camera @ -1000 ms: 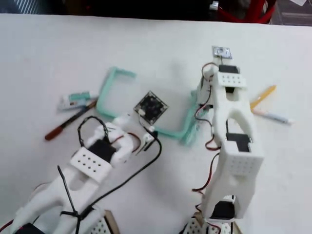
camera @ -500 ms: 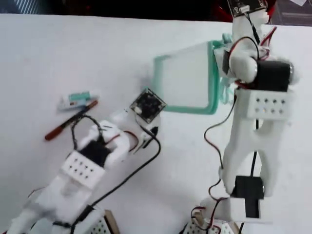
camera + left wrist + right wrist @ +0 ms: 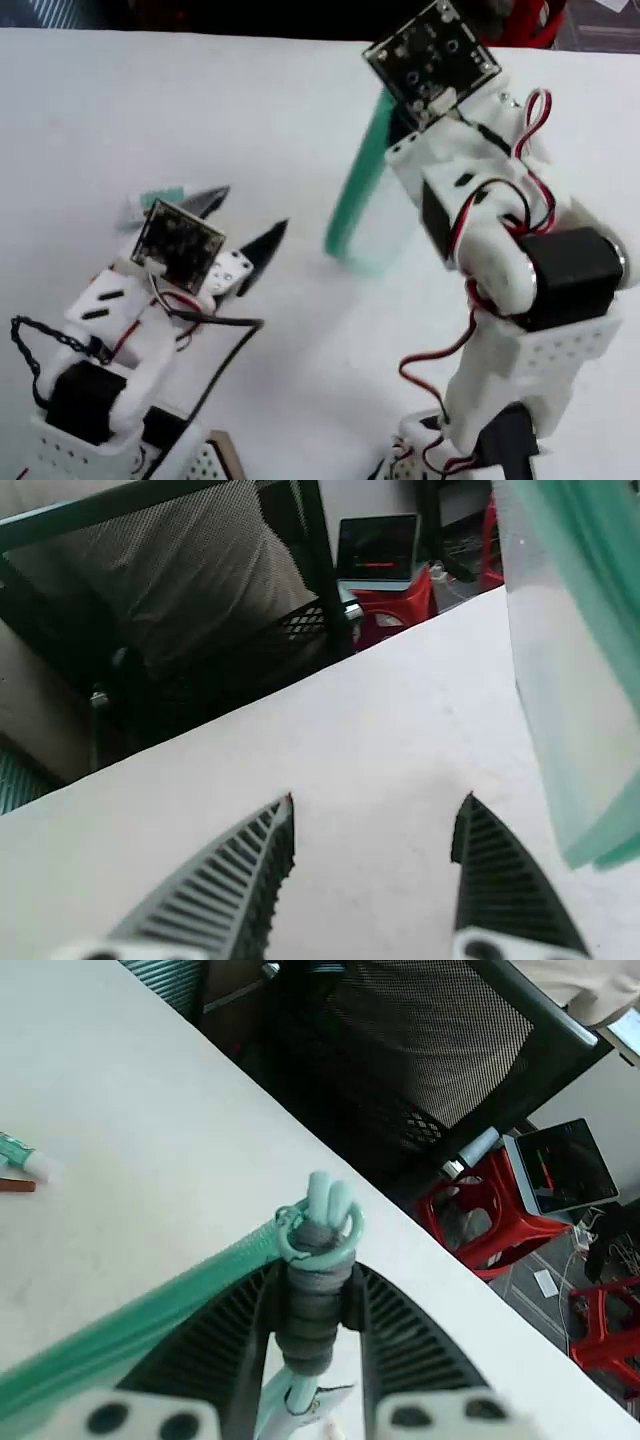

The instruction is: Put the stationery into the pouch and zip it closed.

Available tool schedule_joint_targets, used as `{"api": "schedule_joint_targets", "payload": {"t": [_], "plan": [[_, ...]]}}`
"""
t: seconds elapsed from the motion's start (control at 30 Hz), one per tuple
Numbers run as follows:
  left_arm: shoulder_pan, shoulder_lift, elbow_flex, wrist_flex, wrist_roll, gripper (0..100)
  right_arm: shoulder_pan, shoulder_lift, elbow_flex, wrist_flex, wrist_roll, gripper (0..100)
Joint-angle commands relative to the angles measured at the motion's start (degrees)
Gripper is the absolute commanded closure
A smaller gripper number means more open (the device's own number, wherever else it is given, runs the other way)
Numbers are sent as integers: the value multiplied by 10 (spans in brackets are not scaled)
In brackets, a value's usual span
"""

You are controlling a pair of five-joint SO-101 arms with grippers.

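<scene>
Right jaws clamped on zipper pull (image 3: 318, 1230), pouch (image 3: 358, 175) hanging from them; left jaws apart over table (image 3: 380, 740), beside pouch.

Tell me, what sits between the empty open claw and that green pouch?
Only bare white table. The high view shows nothing lying between the left gripper and the pouch, and the left wrist view shows the same bare stretch.

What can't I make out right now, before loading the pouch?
- Clear teal-edged pouch: open or zipped, cannot tell; edge-on in the high view, cut off by the left wrist view's edge.
- Teal-and-white stationery piece: partly behind the left arm's camera board in the high view.
</scene>
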Motion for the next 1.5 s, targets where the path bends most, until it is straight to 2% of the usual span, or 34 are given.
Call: {"api": "schedule_joint_targets", "payload": {"t": [0.0, 0.13, 0.3, 0.37, 0.53, 0.77, 1.0, 1.17, 1.23, 1.47], "plan": [[-37, -7, -7, -4, -11, 740, -50, -32, 11, 2, 5, 981], [-40, -11, -4, 24, -25, 740, -82, -39, 24, 2, 3, 981], [-36, -60, -43, 127, 26, 740, -32, -30, 52, -33, -105, 981], [-36, -114, -47, 135, 33, 739, -23, -21, 69, -37, -124, 981], [-36, -218, 19, 56, 33, 739, -77, -23, 81, -27, -110, 981], [-36, -191, 112, -56, 33, 739, -178, -35, 90, 2, -31, 981], [-34, -160, 116, -80, 35, 739, -224, -40, 111, 2, -25, 981], [37, -152, 116, -80, 39, 740, -263, -36, 111, 2, -27, 981], [45, -152, 111, -82, 39, 740, -271, -39, 111, 2, -27, 981], [-13, -150, 139, -146, 33, 739, -280, -62, 165, 2, -23, 981]]}}
